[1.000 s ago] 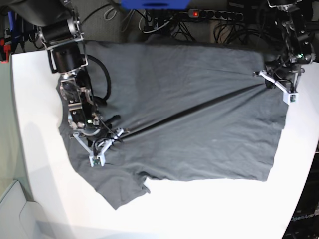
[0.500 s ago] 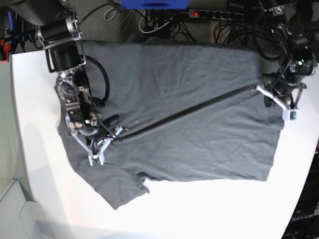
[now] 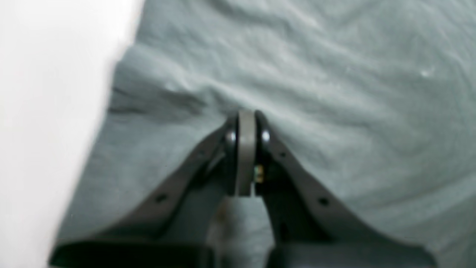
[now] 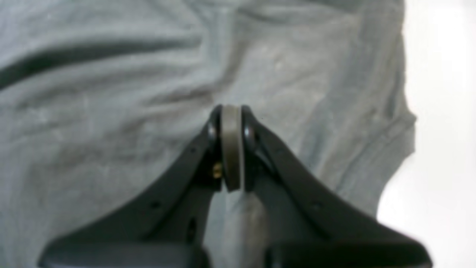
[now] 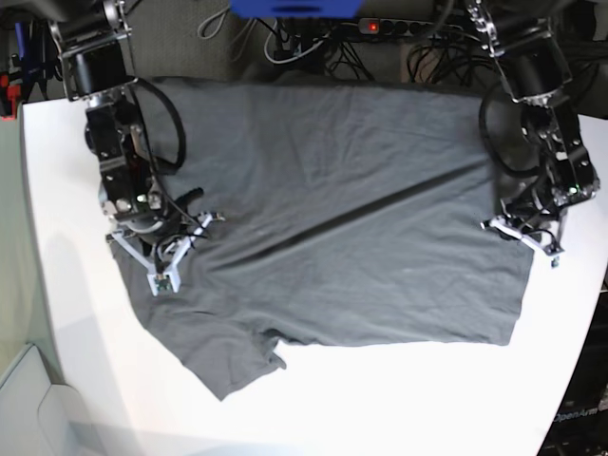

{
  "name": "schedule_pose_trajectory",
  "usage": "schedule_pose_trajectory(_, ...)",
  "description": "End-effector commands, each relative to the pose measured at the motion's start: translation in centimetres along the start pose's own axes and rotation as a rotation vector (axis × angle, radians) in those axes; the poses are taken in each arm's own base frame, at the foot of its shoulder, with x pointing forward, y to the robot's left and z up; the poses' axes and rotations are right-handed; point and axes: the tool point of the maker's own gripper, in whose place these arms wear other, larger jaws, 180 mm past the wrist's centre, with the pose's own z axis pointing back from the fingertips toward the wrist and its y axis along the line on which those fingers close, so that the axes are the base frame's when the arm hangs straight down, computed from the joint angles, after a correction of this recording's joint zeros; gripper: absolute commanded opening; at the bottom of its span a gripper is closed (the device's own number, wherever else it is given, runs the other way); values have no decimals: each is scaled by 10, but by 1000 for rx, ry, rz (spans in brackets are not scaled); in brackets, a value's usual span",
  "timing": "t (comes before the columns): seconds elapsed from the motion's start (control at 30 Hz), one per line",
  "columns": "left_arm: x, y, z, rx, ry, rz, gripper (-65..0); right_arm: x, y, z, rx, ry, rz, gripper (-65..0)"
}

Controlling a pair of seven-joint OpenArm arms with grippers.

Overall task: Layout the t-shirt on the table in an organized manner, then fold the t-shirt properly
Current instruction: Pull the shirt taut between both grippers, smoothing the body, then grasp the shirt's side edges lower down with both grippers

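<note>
T-shirt (image 5: 332, 218) lies spread across the table (image 5: 399, 399) in the base view, long axis running between both grippers, while each wrist view shows left gripper (image 3: 245, 123) and right gripper (image 4: 230, 119) clamped shut, holding nothing above the cloth.

Both wrist views are blurring the t-shirt (image 3: 334, 93), whose far edge is running off the table (image 5: 380, 399) out of sight, while each arm is covering cloth beneath it.

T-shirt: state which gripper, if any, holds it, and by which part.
Neither gripper holds the t-shirt: both are shut and empty above it.
</note>
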Motion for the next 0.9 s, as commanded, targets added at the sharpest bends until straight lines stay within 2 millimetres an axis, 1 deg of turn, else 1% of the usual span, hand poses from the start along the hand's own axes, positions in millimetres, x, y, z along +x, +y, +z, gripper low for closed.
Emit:
schedule_pose_trajectory(0.0,21,7,6,19,-50,-21,-646,19,-4,4,-10,-57,5,-650)
schedule_pose_trajectory(0.13,14,17,7,75,-25,-71,-646,4,-1,3,-3,-30,3,-650)
schedule_pose_trajectory(0.2,9,23,5,100,-14,-83,-646,-4,-2,-2,-6,-4,-5,-650)
schedule_pose_trajectory(0.27,5,25,1,105,-21,-83,-646,-11,-5,-7,-10,11,-10,-650)
schedule_pose_trajectory(0.33,-4,22,-6,94,-12,-64,-646,-9,-9,-14,-20,-5,-14,-650)
schedule_pose_trajectory(0.37,-4,22,-9,92,-15,-58,-646,-13,-12,-17,-24,1,-16,-650)
schedule_pose_trajectory(0.47,-12,23,-16,85,-6,-38,-646,-13,-20,-27,-40,12,-23,-650)
schedule_pose_trajectory(0.5,-9,22,-18,81,-15,-35,-646,-13,-23,-31,-46,18,-26,-650)
schedule_pose_trajectory(0.53,-6,20,-21,76,-21,-31,-646,-9,-27,-34,-53,14,-29,-650)
schedule_pose_trajectory(0.6,-6,13,-29,60,-7,-47,-646,-4,-33,-39,-64,14,-33,-650)
schedule_pose_trajectory(0.67,-4,4,-37,43,-6,-56,-646,6,-38,-44,-72,3,-33,-650)
schedule_pose_trajectory(0.73,2,0,-43,35,-13,-61,-646,12,-43,-47,-81,0,-36,-650)
schedule_pose_trajectory(0.87,17,-10,-55,14,-25,-69,-646,31,-51,-52,-95,-16,-44,-650)
